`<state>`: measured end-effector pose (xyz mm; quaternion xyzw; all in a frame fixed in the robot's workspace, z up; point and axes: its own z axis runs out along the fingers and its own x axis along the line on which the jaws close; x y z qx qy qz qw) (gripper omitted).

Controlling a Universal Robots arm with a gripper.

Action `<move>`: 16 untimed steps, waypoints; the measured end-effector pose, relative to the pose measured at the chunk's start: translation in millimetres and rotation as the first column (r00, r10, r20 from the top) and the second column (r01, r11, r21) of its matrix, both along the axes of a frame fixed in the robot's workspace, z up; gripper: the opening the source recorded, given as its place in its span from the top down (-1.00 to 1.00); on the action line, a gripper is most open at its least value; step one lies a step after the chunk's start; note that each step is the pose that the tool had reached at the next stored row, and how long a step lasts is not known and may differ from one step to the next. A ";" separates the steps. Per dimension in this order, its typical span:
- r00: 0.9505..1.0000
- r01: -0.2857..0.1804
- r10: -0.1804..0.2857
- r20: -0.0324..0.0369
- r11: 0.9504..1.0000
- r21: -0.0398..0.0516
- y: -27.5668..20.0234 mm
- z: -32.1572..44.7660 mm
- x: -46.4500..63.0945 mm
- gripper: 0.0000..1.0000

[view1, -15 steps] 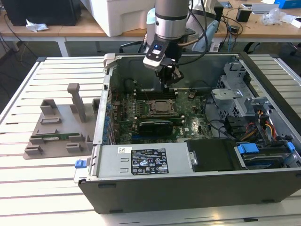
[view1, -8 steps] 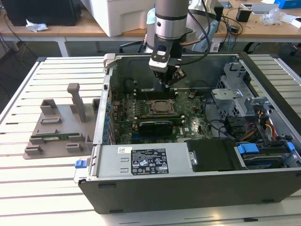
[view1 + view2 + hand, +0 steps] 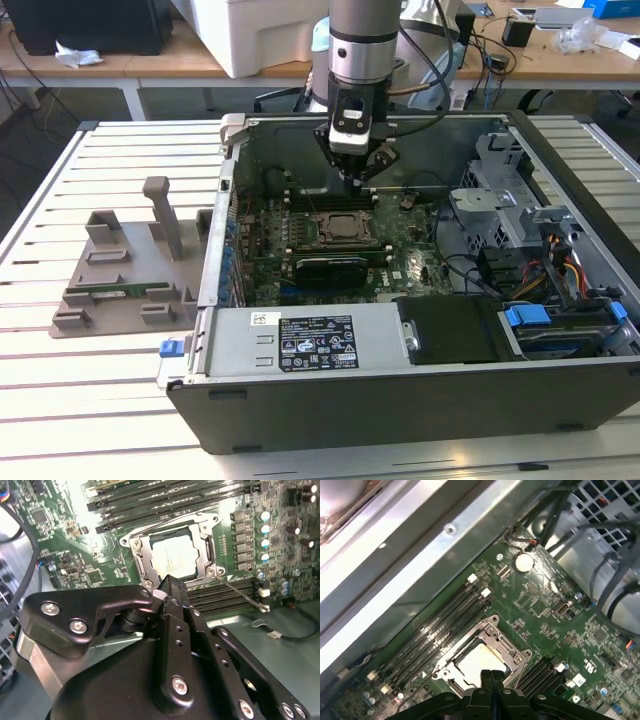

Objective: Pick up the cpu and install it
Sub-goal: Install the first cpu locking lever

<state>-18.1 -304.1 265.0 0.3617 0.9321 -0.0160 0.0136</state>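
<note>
The cpu (image 3: 175, 557) (image 3: 480, 662), a flat silvery-white square, lies inside the open metal socket frame (image 3: 207, 555) (image 3: 515, 652) on the green motherboard. My gripper (image 3: 355, 178) hangs inside the computer case just above that socket (image 3: 345, 228). Its black fingers (image 3: 172, 587) (image 3: 490, 677) are pressed together, shut, with nothing between them. In both wrist views the fingertips sit over the cpu's edge, a little above it. The socket's thin lever (image 3: 240, 592) sticks out to one side.
The open case (image 3: 400, 385) walls in the board on all sides. Memory slots (image 3: 225, 592) (image 3: 445, 615) flank the socket. Power supply (image 3: 310, 340), drive cage and cables (image 3: 540, 265) fill the exterior view's right. A grey fixture (image 3: 130, 270) holding a green memory stick (image 3: 120, 293) stands outside at the left.
</note>
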 end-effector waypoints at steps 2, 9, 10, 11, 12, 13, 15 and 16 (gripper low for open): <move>1.000 -0.029 0.029 0.000 1.000 0.000 0.0 0.0 0.0 0.79; 0.989 -0.148 0.148 0.000 0.989 0.000 0.0 0.0 0.0 0.79; 0.987 -0.161 0.161 0.000 0.987 0.000 0.0 0.0 0.0 0.79; 0.984 -0.176 0.176 0.000 0.984 0.000 0.0 0.0 0.0 0.79; 0.980 -0.197 0.197 0.000 0.980 0.000 0.0 0.0 0.0 0.79; 0.975 -0.223 0.223 0.000 0.975 0.000 0.0 0.0 0.0 0.79; 0.963 -0.268 0.268 0.000 0.963 0.000 0.0 0.0 0.0 0.79; 0.959 -0.283 0.283 0.000 0.959 0.000 0.0 0.0 0.0 0.79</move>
